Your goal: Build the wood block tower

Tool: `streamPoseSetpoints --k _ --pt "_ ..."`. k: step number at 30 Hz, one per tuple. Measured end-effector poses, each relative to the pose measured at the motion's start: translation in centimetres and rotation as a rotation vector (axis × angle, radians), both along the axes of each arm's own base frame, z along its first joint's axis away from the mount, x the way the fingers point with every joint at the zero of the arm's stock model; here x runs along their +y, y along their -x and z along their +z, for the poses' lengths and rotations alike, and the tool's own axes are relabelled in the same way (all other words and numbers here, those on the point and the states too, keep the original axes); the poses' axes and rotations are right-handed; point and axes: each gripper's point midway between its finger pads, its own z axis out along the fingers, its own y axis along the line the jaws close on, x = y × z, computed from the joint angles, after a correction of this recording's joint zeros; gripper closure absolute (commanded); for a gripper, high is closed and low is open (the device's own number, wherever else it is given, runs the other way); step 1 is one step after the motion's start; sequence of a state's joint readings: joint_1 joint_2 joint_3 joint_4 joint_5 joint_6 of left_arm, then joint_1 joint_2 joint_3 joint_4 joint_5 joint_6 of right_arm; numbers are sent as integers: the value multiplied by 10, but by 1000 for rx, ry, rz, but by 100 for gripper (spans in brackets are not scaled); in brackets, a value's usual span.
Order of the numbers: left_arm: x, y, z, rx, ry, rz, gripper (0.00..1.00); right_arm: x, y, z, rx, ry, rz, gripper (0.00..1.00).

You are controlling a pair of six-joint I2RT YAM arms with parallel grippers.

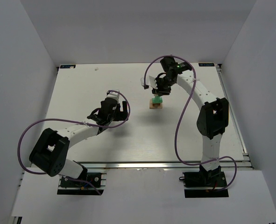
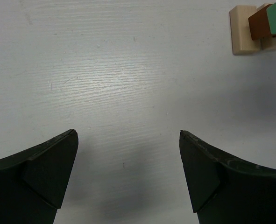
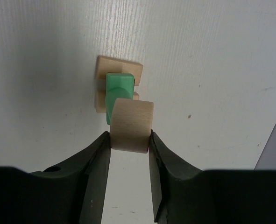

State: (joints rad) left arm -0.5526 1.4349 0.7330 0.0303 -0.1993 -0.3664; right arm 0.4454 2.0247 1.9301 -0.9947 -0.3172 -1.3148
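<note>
The tower (image 1: 156, 103) stands on the white table (image 1: 128, 140), toward the far middle, right under the right gripper (image 1: 157, 91). The left gripper (image 2: 128, 140) hangs low over bare table, nearer and well to the left of the tower, its fingers spread wide with nothing between them. The right gripper is clamped on a pale square-edged block (image 3: 132, 125), held over the green block (image 3: 119, 86); whether they touch I cannot tell. Under the green one sit a brown block (image 2: 258, 24) and tan blocks (image 3: 119, 69).
</note>
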Motion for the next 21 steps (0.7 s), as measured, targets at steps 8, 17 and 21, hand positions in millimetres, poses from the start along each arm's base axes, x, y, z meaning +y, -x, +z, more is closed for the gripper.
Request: streamPoseSetpoints --k 8,17,21 --pt "0 0 -1 1 0 -1 2 0 0 0 1 0 -2 78" --pt "-1 0 -3 7 -3 -6 2 0 0 0 0 -1 -2 78" --pt "-1 1 -6 15 -7 -8 2 0 0 0 0 0 -3 77"
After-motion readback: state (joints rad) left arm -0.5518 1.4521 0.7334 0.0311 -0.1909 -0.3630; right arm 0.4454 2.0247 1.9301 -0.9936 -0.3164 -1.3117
